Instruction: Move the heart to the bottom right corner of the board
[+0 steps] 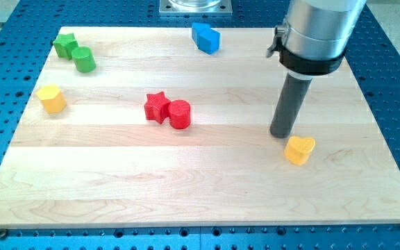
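Note:
The yellow heart (pixel 300 149) lies on the wooden board (pixel 200 187) right of centre, in the lower half. My tip (pixel 282 134) rests on the board just up and to the left of the heart, very close to it or touching its upper left edge. The dark rod rises from there to the grey arm at the view's top right.
A red star (pixel 157 107) and a red cylinder (pixel 180 114) touch near the board's middle. A blue block (pixel 205 37) sits at the top edge. A green star (pixel 65 45) and green cylinder (pixel 85 60) sit top left, a yellow hexagon (pixel 51 98) below them.

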### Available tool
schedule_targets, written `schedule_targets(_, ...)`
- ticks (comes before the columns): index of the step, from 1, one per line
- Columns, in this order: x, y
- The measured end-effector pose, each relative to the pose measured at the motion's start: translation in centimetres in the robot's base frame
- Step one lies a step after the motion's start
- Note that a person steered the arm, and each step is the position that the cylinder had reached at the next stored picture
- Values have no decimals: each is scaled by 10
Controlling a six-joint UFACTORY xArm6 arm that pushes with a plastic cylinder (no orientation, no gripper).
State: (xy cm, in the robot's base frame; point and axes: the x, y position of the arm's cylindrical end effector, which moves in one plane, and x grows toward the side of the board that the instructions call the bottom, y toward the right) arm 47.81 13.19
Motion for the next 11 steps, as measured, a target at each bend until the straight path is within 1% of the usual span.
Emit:
schedule_targets(1, 11, 8)
schedule_targets(2, 37, 21)
schedule_targets(3, 30, -4)
schedule_targets(4, 89, 27)
schedule_targets(5, 91, 60)
schedule_targets(6, 38, 45)
schedule_targets(7, 48, 113)
schedule_targets(9, 61, 120)
schedule_targets(10, 16, 114)
schedule_targets(11, -65, 76)
